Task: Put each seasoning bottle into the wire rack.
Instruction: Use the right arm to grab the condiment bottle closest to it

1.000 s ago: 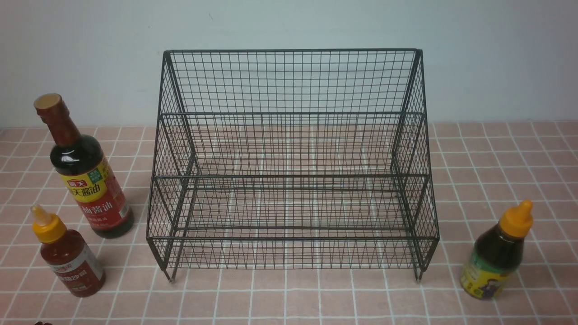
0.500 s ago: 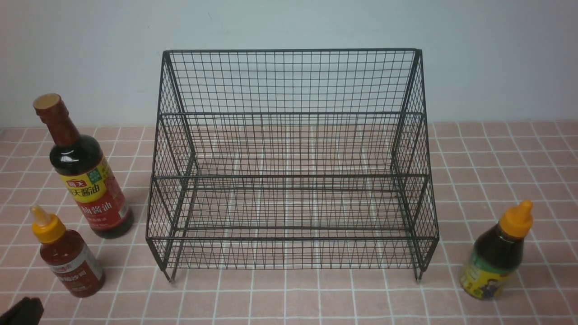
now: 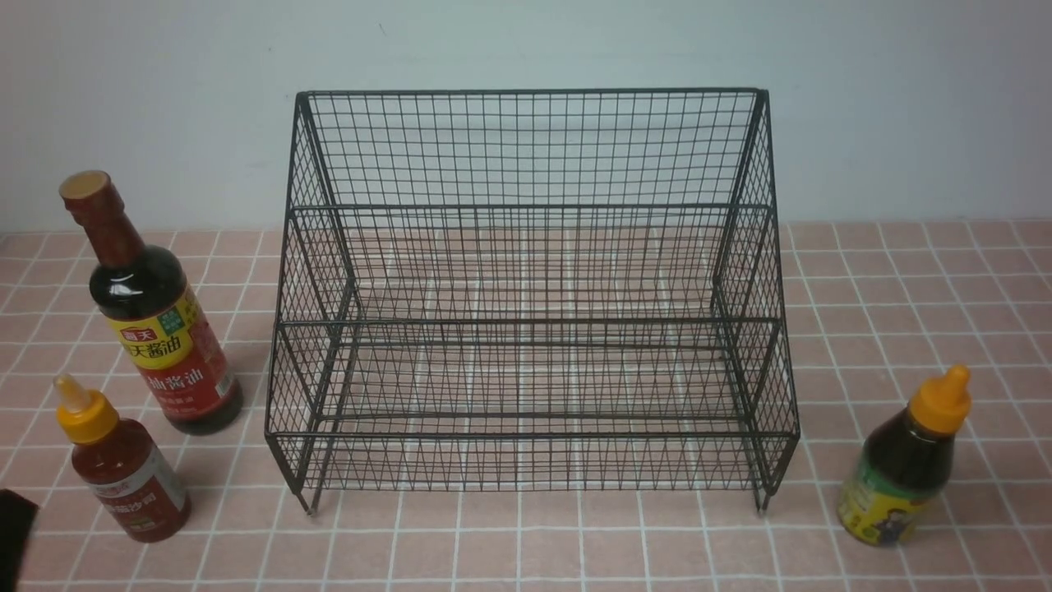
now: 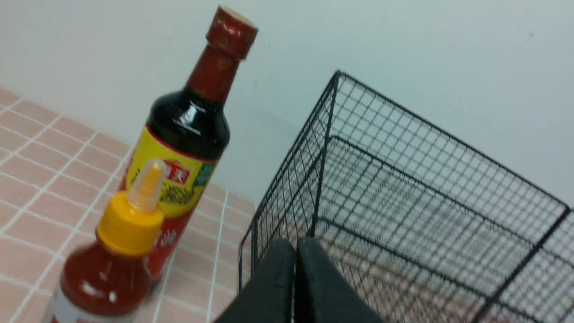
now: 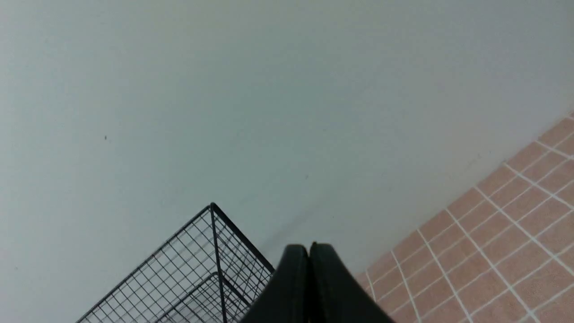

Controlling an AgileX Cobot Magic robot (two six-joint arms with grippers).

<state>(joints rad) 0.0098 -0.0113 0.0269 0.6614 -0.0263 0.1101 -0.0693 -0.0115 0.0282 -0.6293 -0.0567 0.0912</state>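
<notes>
The black wire rack (image 3: 530,205) stands empty in the middle of the tiled table. To its left a tall soy-sauce bottle (image 3: 156,329) stands upright, and a small red-sauce bottle (image 3: 123,477) with a yellow nozzle cap is in front of it. A dark squeeze bottle (image 3: 904,469) with an orange cap stands right of the rack. My left gripper (image 3: 15,530) shows at the front-left edge, just left of the red-sauce bottle. In the left wrist view this gripper (image 4: 296,244) is shut and empty, near the red-sauce bottle (image 4: 112,269), the soy-sauce bottle (image 4: 188,130) and the rack (image 4: 403,179). My right gripper (image 5: 309,249) is shut and empty, with the rack's corner (image 5: 210,269) beside it.
A pale wall (image 3: 526,49) rises right behind the rack. Pink tiles (image 3: 526,543) with white grout cover the table in front of the rack and on both sides of it.
My left gripper has come into the front view at the bottom left corner and moved up along the left edge. The bottles and the rack have not moved.
</notes>
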